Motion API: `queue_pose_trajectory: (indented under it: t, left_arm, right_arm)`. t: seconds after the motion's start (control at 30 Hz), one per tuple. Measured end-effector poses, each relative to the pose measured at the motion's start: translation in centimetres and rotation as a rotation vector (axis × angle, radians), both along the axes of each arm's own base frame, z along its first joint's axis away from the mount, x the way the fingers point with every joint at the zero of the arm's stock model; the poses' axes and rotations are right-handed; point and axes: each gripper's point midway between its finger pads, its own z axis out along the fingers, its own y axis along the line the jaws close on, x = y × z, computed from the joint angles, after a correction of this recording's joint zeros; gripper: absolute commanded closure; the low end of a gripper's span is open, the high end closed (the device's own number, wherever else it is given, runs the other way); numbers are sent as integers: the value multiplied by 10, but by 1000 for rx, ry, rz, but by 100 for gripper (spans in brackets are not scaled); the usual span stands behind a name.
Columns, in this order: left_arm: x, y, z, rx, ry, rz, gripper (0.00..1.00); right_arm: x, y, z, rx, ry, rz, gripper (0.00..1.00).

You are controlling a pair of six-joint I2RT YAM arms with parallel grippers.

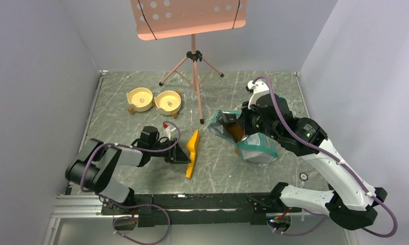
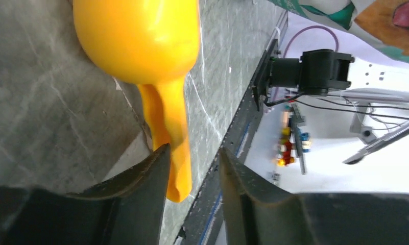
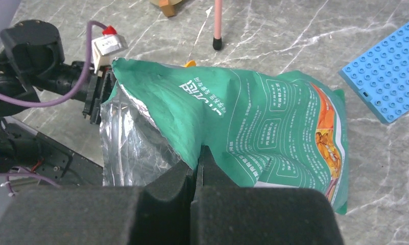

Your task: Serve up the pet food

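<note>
The teal-green bag (image 1: 253, 145) lies on the table at the right, its mouth open to the left. A brown patch of pet food (image 1: 236, 132) shows inside the mouth. My right gripper (image 1: 241, 121) is shut on the bag's upper edge (image 3: 243, 112), the fingertips pinching it (image 3: 197, 155); the foil lining (image 3: 128, 148) shows, with no kibble seen there. The yellow scoop (image 1: 192, 150) lies on the table at the centre. My left gripper (image 1: 182, 155) is open, with the scoop's handle end (image 2: 172, 153) between its fingers, beside the left finger (image 2: 146, 176). The scoop bowl (image 2: 138, 38) looks empty.
Two cream pet bowls (image 1: 140, 99) (image 1: 168, 101) stand side by side at the back left. A pink music stand's tripod (image 1: 194, 66) stands behind the centre, one foot (image 3: 217, 43) near the bag. A blue studded plate (image 3: 386, 71) lies beyond the bag.
</note>
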Motion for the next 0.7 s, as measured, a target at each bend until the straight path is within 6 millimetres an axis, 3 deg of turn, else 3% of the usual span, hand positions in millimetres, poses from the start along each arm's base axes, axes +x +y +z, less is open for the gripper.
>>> queue_pose_trajectory:
  t: [0.07, 0.27, 0.37, 0.57, 0.7]
  left_arm:
    - [4, 3, 10, 16, -52, 13, 25]
    - [13, 17, 26, 120, -148, 105, 15]
    - [14, 25, 29, 234, -201, 192, 1]
    - [1, 12, 41, 373, -384, 321, 1]
    - [-2, 11, 18, 487, -468, 389, 1]
  right_arm:
    - [0, 2, -1, 4, 5, 5, 100]
    - [-1, 3, -1, 7, 6, 8, 100]
    - [-1, 3, -1, 9, 7, 6, 100]
    - [-1, 5, -3, 29, 15, 2, 100]
    - [-2, 6, -3, 37, 21, 3, 100]
